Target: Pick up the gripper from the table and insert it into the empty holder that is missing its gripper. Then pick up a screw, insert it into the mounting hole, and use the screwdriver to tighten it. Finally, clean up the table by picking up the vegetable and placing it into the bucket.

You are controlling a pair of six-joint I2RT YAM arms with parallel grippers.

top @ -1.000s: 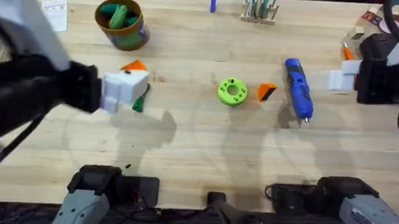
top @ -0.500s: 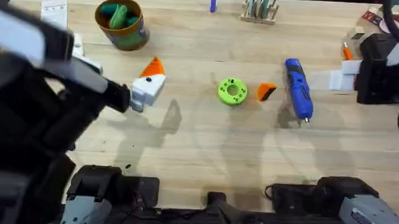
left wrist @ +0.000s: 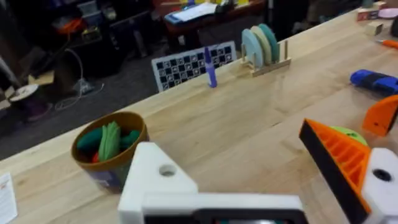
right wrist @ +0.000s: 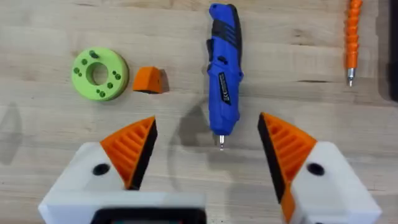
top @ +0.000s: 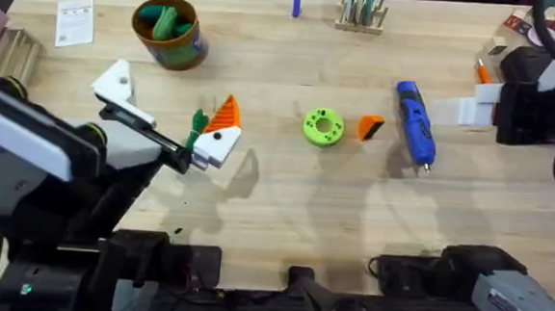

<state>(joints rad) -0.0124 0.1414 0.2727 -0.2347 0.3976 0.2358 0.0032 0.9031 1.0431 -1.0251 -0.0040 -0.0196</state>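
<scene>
My left gripper [top: 169, 110] stands wide open over the table's left half. One finger is the bare white empty holder [top: 118, 80] [left wrist: 155, 180]; the other carries an orange ribbed pad [top: 227, 111] [left wrist: 336, 162]. The dark-green vegetable [top: 198, 124] lies just beside the padded finger. The loose orange gripper [top: 370, 127] [right wrist: 148, 79] [left wrist: 380, 115] lies on the table between the bright-green disc [top: 323, 126] [right wrist: 99, 74] and the blue screwdriver [top: 415, 122] [right wrist: 224, 68] [left wrist: 373, 81]. My right gripper [top: 469, 105] [right wrist: 208, 140] is open, holding nothing. The bucket [top: 169, 31] [left wrist: 109, 149] stands at the back left with green things inside.
A thin orange pen-like tool [top: 481, 72] [right wrist: 353, 37] lies to the right of the screwdriver. A rack of discs [top: 362, 11] [left wrist: 264, 46] and a blue pen [top: 296, 2] stand at the back edge. A white card [top: 74, 20] lies at the far left.
My left arm has swung down and back, and its padded finger has shifted right. The vegetable, which was partly covered, now shows beside that finger. The right arm has not moved.
</scene>
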